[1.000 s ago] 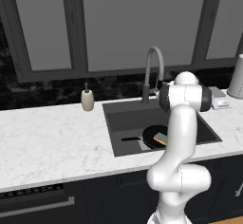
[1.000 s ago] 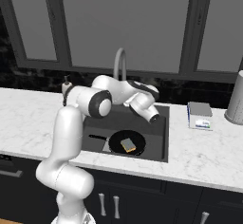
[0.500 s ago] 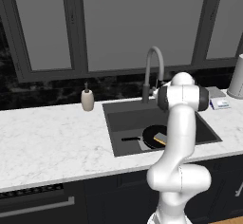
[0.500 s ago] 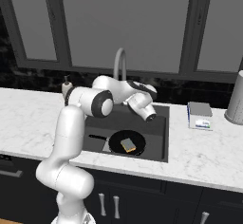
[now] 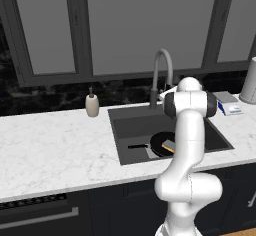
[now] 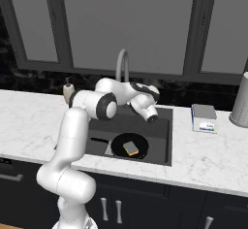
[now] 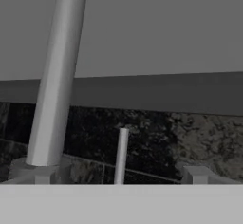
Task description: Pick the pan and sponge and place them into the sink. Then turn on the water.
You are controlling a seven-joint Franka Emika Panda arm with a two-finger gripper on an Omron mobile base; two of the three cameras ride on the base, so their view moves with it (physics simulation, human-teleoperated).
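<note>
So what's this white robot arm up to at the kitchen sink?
It is tidying up. The round black frying pan already lies in the dark grey sink basin, with the small yellow sponge block resting in it. The open, empty gripper hangs above the basin, close to the grey arched faucet, whose slim handle lever stands right ahead of it. No water is running, so turning it on looks like what is left.
</note>
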